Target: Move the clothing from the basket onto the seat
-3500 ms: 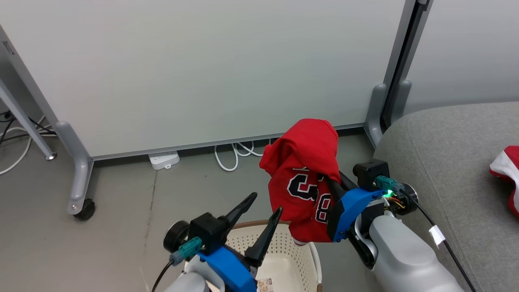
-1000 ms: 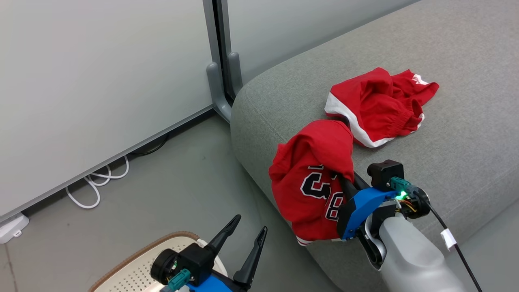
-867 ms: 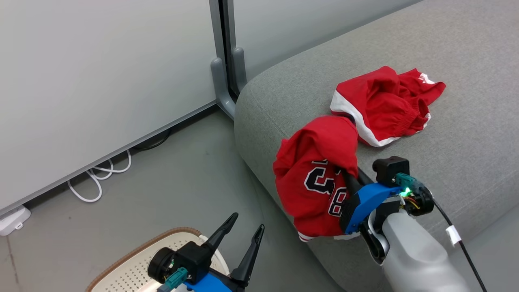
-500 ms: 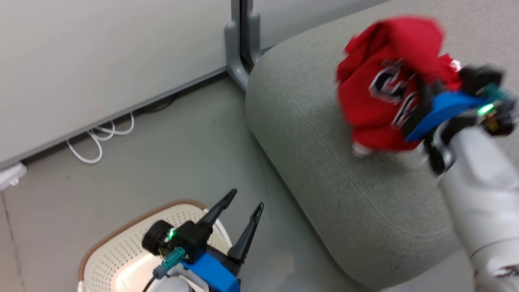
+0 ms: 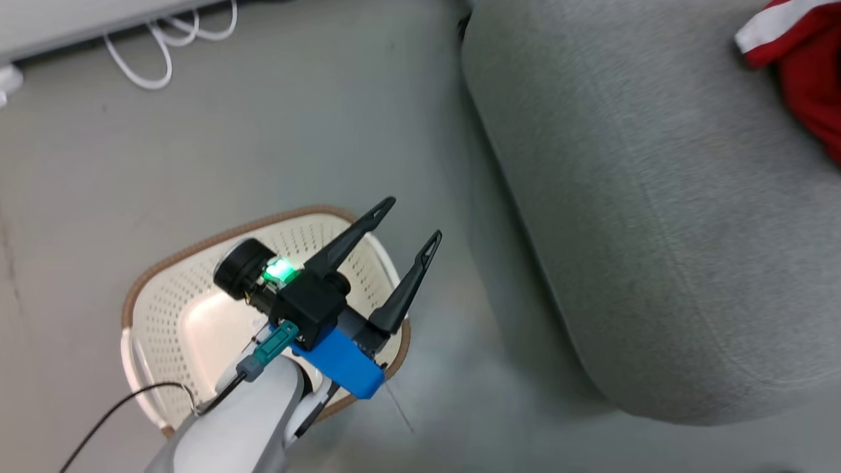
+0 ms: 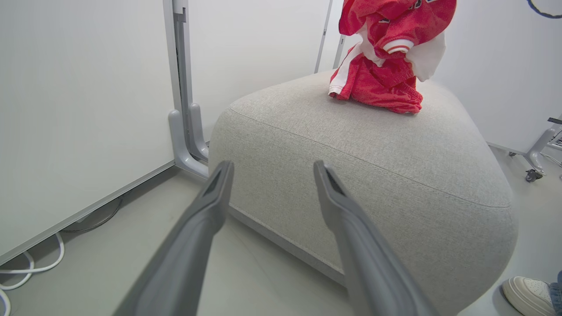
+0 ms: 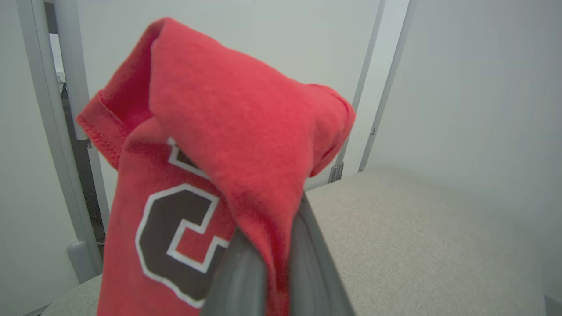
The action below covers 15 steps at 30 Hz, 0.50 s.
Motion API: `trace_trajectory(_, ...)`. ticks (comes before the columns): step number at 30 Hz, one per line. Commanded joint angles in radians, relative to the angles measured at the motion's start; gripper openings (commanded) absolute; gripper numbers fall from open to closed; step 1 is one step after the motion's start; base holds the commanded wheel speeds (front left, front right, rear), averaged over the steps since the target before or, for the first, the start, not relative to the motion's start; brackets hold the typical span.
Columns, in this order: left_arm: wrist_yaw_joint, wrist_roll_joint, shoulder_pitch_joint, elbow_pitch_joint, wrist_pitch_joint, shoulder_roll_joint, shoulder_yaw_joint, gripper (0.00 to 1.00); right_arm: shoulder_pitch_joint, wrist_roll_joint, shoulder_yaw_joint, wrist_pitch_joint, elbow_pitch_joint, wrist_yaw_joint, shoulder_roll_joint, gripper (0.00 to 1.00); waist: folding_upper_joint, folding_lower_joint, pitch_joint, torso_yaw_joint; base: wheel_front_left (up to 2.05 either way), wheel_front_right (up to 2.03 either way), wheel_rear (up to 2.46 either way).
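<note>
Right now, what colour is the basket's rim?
The basket's rim is brown; head view shows it best.

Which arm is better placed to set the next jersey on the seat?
Right. The right hand is shut on the red jersey with black-and-white numerals, held above the large grey woven-fabric seat. The left hand is open and empty over the cream perforated plastic basket.

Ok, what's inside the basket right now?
Where it shows, the basket holds just bare perforated walls and base. The left gripper, fingers open, and its forearm cover the near-right part, so that is unchecked.
</note>
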Motion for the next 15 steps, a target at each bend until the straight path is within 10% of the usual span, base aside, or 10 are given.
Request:
trace_trajectory(1, -0.004, 0.01, -0.03, -0.012, 0.001, 0.012, -0.009, 1.0, 0.022, -0.018, -0.038, -0.011, 0.008, 0.0, 0.004, 0.0, 0.0, -0.0002, 0.116, 0.072, 0.0, 0.0, 0.0)
trace_trajectory(14, 0.001, 0.01, -0.076, -0.058, 0.019, 0.056, -0.04, 1.0, 0.143, -0.161, -0.247, -0.068, 0.071, 0.0, 0.085, 0.0, 0.0, -0.0002, 0.165, 0.096, 0.0, 0.0, 0.0)
trace_trajectory(15, 0.002, 0.008, -0.068, -0.054, 0.018, 0.055, -0.04, 1.0, 0.146, -0.173, -0.255, -0.07, 0.071, 0.0, 0.09, 0.34, 0.0, -0.0002, 0.158, 0.095, 0.0, 0.0, 0.0)
